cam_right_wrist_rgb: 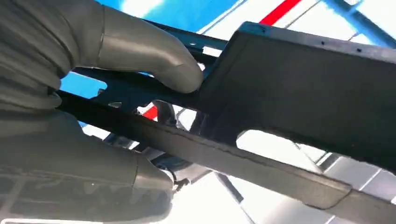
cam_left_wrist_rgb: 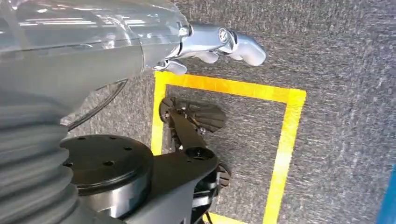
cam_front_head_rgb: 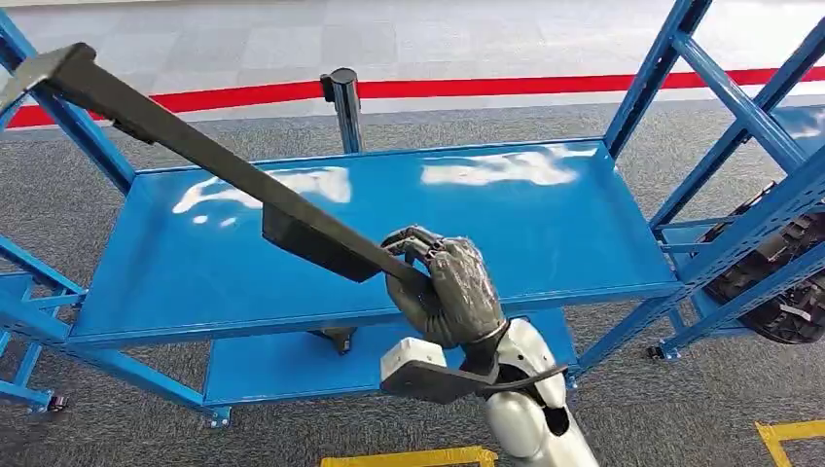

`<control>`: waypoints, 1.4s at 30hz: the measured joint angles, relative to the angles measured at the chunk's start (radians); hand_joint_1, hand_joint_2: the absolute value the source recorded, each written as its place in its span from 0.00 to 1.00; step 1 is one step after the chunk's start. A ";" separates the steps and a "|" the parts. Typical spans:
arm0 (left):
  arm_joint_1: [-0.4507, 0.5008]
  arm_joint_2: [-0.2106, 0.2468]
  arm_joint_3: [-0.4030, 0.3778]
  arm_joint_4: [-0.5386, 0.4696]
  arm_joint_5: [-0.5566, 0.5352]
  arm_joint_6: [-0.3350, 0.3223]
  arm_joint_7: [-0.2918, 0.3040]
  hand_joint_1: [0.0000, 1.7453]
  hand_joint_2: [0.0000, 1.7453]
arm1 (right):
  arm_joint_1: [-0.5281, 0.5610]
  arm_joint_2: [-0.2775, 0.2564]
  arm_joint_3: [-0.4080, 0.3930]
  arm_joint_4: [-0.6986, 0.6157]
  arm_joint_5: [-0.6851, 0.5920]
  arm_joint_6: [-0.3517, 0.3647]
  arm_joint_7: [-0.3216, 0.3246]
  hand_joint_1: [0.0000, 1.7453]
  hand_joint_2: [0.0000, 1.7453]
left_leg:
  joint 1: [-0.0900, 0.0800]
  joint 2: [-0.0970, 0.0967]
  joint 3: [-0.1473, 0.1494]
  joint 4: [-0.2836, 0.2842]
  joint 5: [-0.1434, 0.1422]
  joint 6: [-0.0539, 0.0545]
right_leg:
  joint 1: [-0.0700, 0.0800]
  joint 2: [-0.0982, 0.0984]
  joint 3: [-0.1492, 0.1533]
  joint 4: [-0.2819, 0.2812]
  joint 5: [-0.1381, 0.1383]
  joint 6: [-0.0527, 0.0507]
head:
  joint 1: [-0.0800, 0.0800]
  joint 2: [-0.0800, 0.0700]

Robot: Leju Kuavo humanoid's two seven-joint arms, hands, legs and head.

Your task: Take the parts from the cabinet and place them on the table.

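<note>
A long black trim part [cam_front_head_rgb: 195,146] slants from the upper left down to my right hand [cam_front_head_rgb: 448,292], which grips its near end above the blue top shelf [cam_front_head_rgb: 545,233] of the rack. The part is off the shelf surface, and a wider block sits partway along it. In the right wrist view my thumb [cam_right_wrist_rgb: 140,51] and fingers wrap the part's [cam_right_wrist_rgb: 299,79] narrow bar. My left hand [cam_left_wrist_rgb: 219,44] hangs over the carpet with nothing in it, its fingers loosely bent.
Blue uprights [cam_front_head_rgb: 662,78] frame the rack, with a lower shelf [cam_front_head_rgb: 282,365] beneath. Black moulded parts sit in the neighbouring rack at right. A black post [cam_front_head_rgb: 342,97] stands behind. Red floor line [cam_front_head_rgb: 486,88] and yellow tape [cam_front_head_rgb: 409,457] mark the carpet.
</note>
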State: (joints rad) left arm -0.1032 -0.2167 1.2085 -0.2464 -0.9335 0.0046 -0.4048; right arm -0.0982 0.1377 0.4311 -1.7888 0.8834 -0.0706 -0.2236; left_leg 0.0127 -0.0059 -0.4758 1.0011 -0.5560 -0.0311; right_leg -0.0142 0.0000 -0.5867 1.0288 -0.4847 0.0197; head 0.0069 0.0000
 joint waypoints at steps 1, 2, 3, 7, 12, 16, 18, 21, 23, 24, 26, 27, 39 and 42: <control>0.000 0.000 0.001 0.000 -0.005 0.003 -0.012 0.00 1.00 | 0.014 -0.006 0.000 -0.015 -0.024 0.007 -0.008 1.00 1.00 | 0.000 0.000 0.000 0.000 0.000 0.000 | 0.000 0.000 0.000 0.000 0.000 0.000 | 0.000 0.000; 0.000 0.000 0.001 0.000 -0.010 0.006 -0.021 0.00 1.00 | 0.028 -0.013 0.000 -0.029 -0.044 0.012 -0.013 1.00 1.00 | 0.000 0.000 0.000 0.000 0.000 0.000 | 0.000 0.000 0.000 0.000 0.000 0.000 | 0.000 0.000; 0.001 0.000 0.001 0.000 -0.011 0.005 -0.029 0.00 1.00 | 0.041 -0.019 0.001 -0.042 -0.067 0.022 -0.019 1.00 1.00 | 0.000 0.000 0.000 0.000 0.000 0.000 | 0.000 0.000 0.000 0.000 0.000 0.000 | 0.000 0.000; 0.001 0.000 0.004 0.000 0.002 -0.026 -0.053 0.00 1.00 | 0.092 -0.045 0.008 -0.077 -0.166 0.055 -0.043 1.00 1.00 | 0.000 0.000 0.000 0.000 -0.001 0.001 | 0.000 0.000 0.000 0.000 0.000 0.000 | 0.000 0.000; 0.001 0.000 0.010 0.000 0.009 -0.047 -0.079 0.00 1.00 | 0.135 -0.069 0.016 -0.099 -0.184 0.060 -0.053 1.00 1.00 | 0.000 0.000 0.000 0.000 -0.001 0.001 | 0.000 0.000 0.000 0.000 0.000 0.000 | 0.000 0.000; 0.001 0.000 0.012 0.000 0.013 -0.050 -0.085 0.00 1.00 | 0.167 -0.082 0.026 -0.109 -0.234 0.081 -0.067 1.00 1.00 | 0.000 0.000 0.000 0.000 -0.001 0.001 | 0.000 0.000 0.000 0.000 0.000 0.000 | 0.000 0.000; 0.001 0.000 0.013 0.000 0.013 -0.045 -0.084 0.00 1.00 | 0.182 -0.086 0.034 -0.114 -0.271 0.102 -0.077 1.00 1.00 | -0.003 0.000 0.000 0.005 -0.006 0.008 | -0.007 0.000 0.001 -0.004 0.001 0.006 | 0.000 0.000; 0.002 0.000 0.014 0.000 0.010 -0.040 -0.079 0.00 1.00 | 0.206 -0.093 0.049 -0.117 -0.326 0.130 -0.086 1.00 1.00 | -0.005 0.001 0.000 0.006 -0.005 0.010 | -0.009 0.000 0.004 -0.006 0.004 0.011 | 0.000 0.000; 0.002 -0.001 0.014 0.000 0.008 -0.035 -0.076 0.00 1.00 | 0.216 -0.096 0.056 -0.125 -0.346 0.143 -0.094 1.00 1.00 | -0.003 0.001 0.004 -0.011 0.010 0.020 | -0.004 0.000 0.011 -0.015 0.012 0.023 | 0.000 0.000; 0.002 -0.001 0.014 0.000 0.006 -0.034 -0.071 0.00 1.00 | 0.219 -0.101 0.058 -0.127 -0.360 0.147 -0.098 1.00 1.00 | 0.007 0.008 0.012 -0.022 0.019 0.024 | -0.007 0.000 0.005 -0.008 -0.003 0.024 | 0.000 0.000; 0.002 -0.001 0.014 0.000 0.003 -0.031 -0.062 0.00 1.00 | 0.222 -0.107 0.064 -0.128 -0.387 0.161 -0.103 1.00 1.00 | 0.009 0.009 0.011 -0.027 0.022 0.030 | -0.006 0.000 -0.043 0.097 -0.066 0.028 | 0.000 0.000; 0.004 -0.001 0.015 0.000 0.002 -0.026 -0.057 0.00 1.00 | 0.228 -0.111 0.064 -0.128 -0.397 0.167 -0.103 1.00 1.00 | 0.009 0.011 0.012 -0.026 0.022 0.030 | -0.008 0.000 -0.083 0.183 -0.100 0.029 | 0.000 0.000; 0.005 -0.001 0.020 0.000 -0.012 0.009 0.045 0.00 1.00 | 0.248 -0.133 0.071 -0.132 -0.517 0.230 -0.135 1.00 1.00 | 0.027 0.005 0.005 0.009 -0.008 -0.028 | -0.024 0.004 -0.014 0.019 0.003 0.006 | -0.001 0.000; 0.006 -0.001 0.029 0.000 -0.011 0.016 0.082 0.00 1.00 | 0.246 -0.135 0.076 -0.134 -0.546 0.248 -0.145 1.00 1.00 | 0.018 0.006 -0.064 0.183 -0.122 -0.023 | -0.019 -0.001 -0.023 0.019 0.011 -0.011 | -0.001 0.000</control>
State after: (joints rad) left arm -0.0976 -0.2174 1.2371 -0.2468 -0.9445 0.0210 -0.3227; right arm 0.1475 0.0027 0.5070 -1.9226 0.3376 0.1778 -0.3685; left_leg 0.0310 0.0001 -0.5399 1.1837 -0.6776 -0.0540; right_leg -0.0330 -0.0007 -0.6093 1.0482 -0.4738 0.0088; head 0.0057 0.0000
